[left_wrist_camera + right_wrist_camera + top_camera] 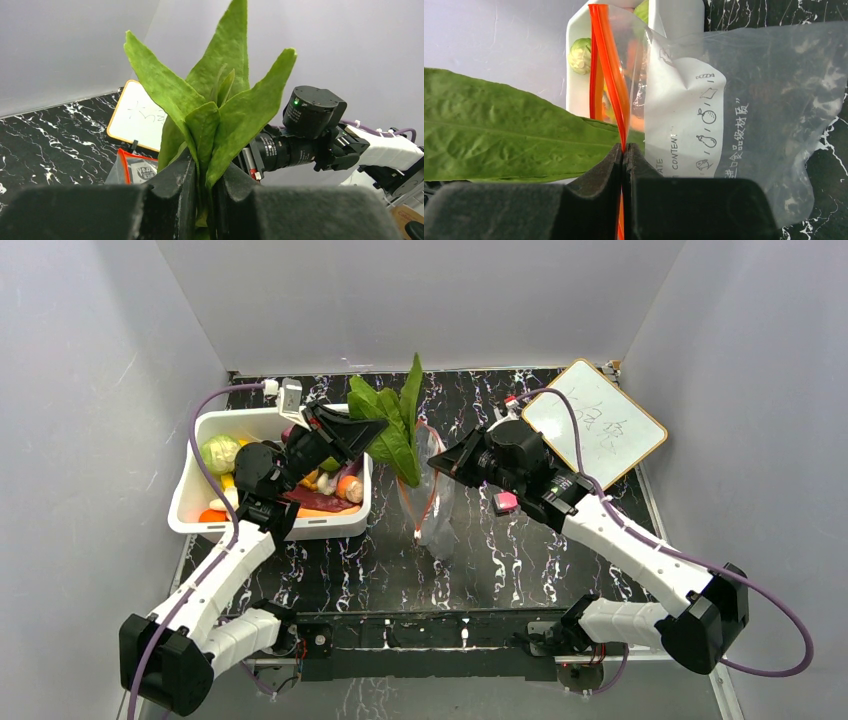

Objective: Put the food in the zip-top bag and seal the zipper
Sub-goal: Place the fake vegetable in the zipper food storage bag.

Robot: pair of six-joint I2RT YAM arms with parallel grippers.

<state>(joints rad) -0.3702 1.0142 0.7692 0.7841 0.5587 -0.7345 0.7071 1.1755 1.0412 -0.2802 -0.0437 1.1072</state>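
Left gripper [202, 175]: clenched on the stem end of the vegetable, with the leaves fanning up clear of the fingers.
Green toy leafy vegetable with long, soft, pointed leaves [393, 425]: held in the air between bin and bag, near the bag's mouth and not yet inside. The grip at the stem probably leaves the long leaves free to go in first.
Right gripper [625, 150]: pinched tight on the bag's mouth edge.
Clear, crinkly zip-top bag with a printed white label [744, 100]: hangs from that pinch with its lower end down at the table, apparently lifted so the mouth faces the left arm. Nothing is clearly inside.
Red-orange zipper strip [606, 65]: its two tracks stand apart above the pinch, so the mouth appears open and unsealed.
White rectangular plastic bin [190, 485]: sits at the left and holds the remaining food, including a pale green toy cabbage [220, 453].
Small pink block [507, 502]: on the table under the right arm.
Orange-framed whiteboard [595, 425]: lies at far right.
Stage: early, judging by the full bin.
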